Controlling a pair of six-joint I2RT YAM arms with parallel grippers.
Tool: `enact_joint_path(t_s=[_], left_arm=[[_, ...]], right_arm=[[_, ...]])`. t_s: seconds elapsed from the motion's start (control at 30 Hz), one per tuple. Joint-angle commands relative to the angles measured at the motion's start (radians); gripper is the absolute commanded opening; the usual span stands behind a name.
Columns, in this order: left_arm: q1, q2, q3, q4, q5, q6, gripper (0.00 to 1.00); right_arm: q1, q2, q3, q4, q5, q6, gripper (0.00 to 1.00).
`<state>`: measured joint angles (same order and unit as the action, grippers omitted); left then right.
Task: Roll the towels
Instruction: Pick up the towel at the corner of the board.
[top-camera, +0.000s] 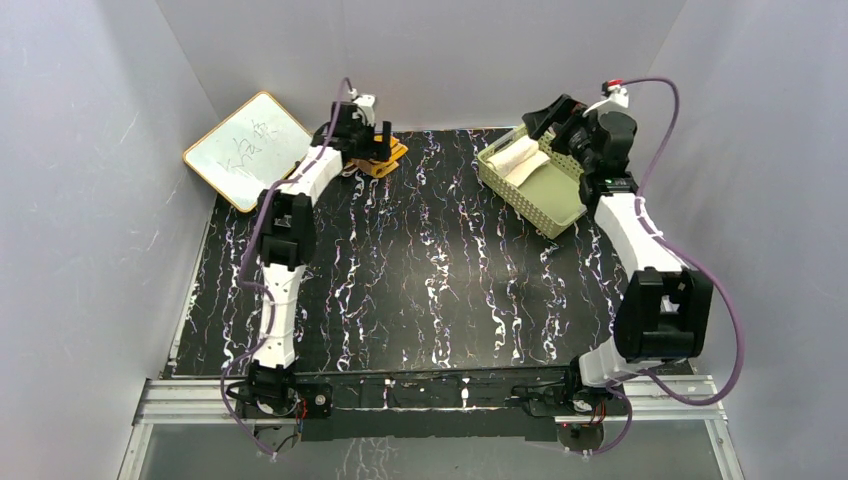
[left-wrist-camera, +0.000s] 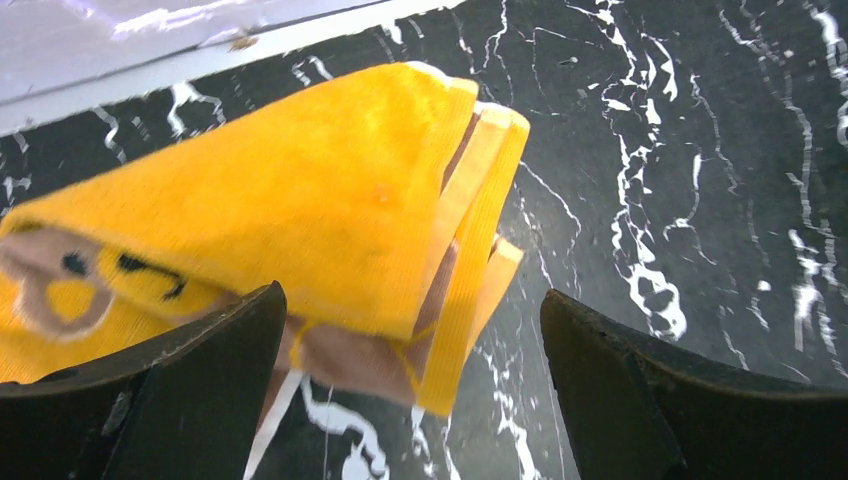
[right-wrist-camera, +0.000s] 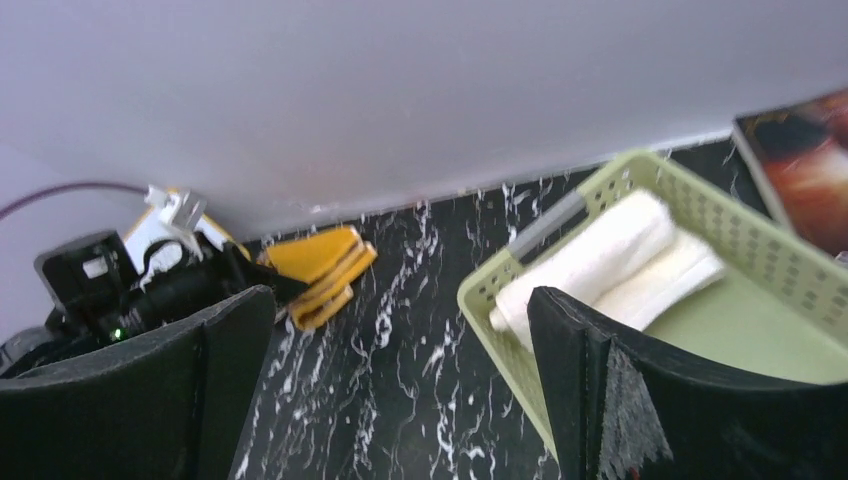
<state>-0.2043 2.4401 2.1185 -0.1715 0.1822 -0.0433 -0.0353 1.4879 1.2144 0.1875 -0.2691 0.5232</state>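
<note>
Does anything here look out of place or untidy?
The yellow towel, far left, is not rolled: it lies loosely folded, its layers splayed. The white towel lies rolled in the basket. The board sits tilted at the far left corner. Nothing looks spilled or damaged.

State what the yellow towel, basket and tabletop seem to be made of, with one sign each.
Yellow towel: soft cloth, matt; fine ribbed weave, folded layers.
Basket: probably moulded plastic, pale green; smooth walls with even slots.
Tabletop: black, white-veined marble look, slightly glossy; stone or printed sheet, cannot tell.
</note>
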Motion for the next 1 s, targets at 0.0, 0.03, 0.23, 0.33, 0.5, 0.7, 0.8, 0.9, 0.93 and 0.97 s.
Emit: enact_joint_path(t_s=[0.0,0.03,0.23,0.33,0.5,0.7,0.8,0.9,0.93,0.97], left_arm=[[-0.048,0.074,0.132,-0.049,-0.134,0.144,0.98],[-0.054,0.097,0.154,-0.051,-0.15,0.16,0.98],[-0.059,0.222,0.268,-0.079,-0.214,0.183,0.98],[-0.058,0.23,0.261,-0.05,-0.226,0.178,0.99],[-0.057,0.225,0.257,-0.019,-0.197,0.165,0.96],[-0.044,0.22,0.214,-0.058,-0.078,0.123,0.51],[-0.041,0.15,0.084,-0.053,-0.04,0.082,0.0],[-0.042,0.014,-0.095,-0.038,0.022,0.065,0.0],[-0.044,-0.057,-0.162,-0.019,0.056,0.061,0.0],[-0.046,-0.133,-0.239,0.013,0.095,0.052,0.0]], right_arm=[[0.082,0.015,-0.027,0.068,0.004,-0.073,0.98],[0.113,-0.003,-0.027,0.058,0.057,-0.118,0.99],[0.204,-0.21,-0.193,0.32,0.327,-0.119,0.98],[0.201,-0.27,-0.296,0.531,0.23,-0.078,0.98],[0.21,-0.203,-0.168,0.4,-0.064,-0.196,0.98],[0.217,-0.16,-0.038,0.199,-0.089,-0.253,0.93],[0.217,-0.172,-0.052,0.21,-0.094,-0.249,0.93],[0.218,-0.187,-0.06,0.187,-0.103,-0.247,0.92],[0.22,-0.197,-0.065,0.177,-0.102,-0.247,0.92],[0.221,-0.21,-0.072,0.17,-0.099,-0.248,0.92]])
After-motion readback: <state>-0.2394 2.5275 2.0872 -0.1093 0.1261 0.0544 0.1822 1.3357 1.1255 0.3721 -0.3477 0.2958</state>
